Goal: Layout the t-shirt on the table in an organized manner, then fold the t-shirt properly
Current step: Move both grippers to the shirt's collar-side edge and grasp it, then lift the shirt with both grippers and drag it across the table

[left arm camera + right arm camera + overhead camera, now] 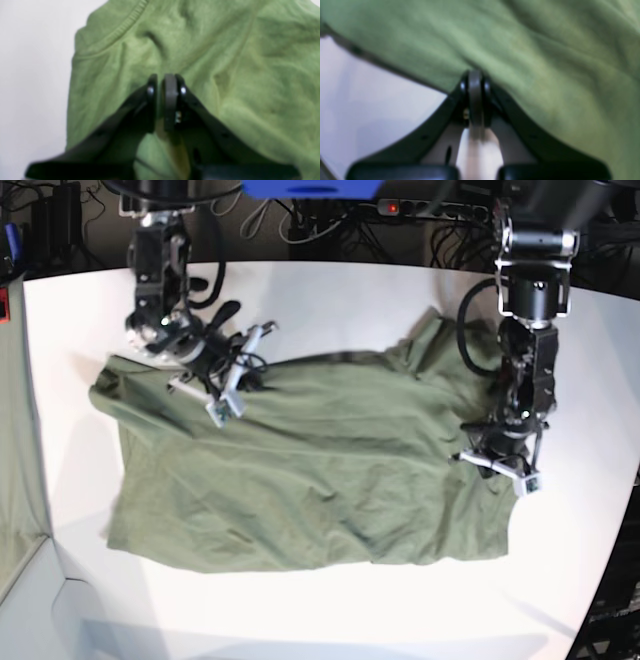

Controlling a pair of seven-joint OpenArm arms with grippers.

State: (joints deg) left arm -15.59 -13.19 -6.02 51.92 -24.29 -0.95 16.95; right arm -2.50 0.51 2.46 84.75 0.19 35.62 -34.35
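a: where are the two arms?

b: both reach down from the far side. the left arm (530,370) hangs nearly straight down, wrist bent low. the right arm (160,270) comes down and angles inward at the wrist.

a: and the grippers?

b: the left gripper (163,80) has its jaws drawn almost together, a thin slit between them. the right gripper (475,77) has its jaws pressed fully together.
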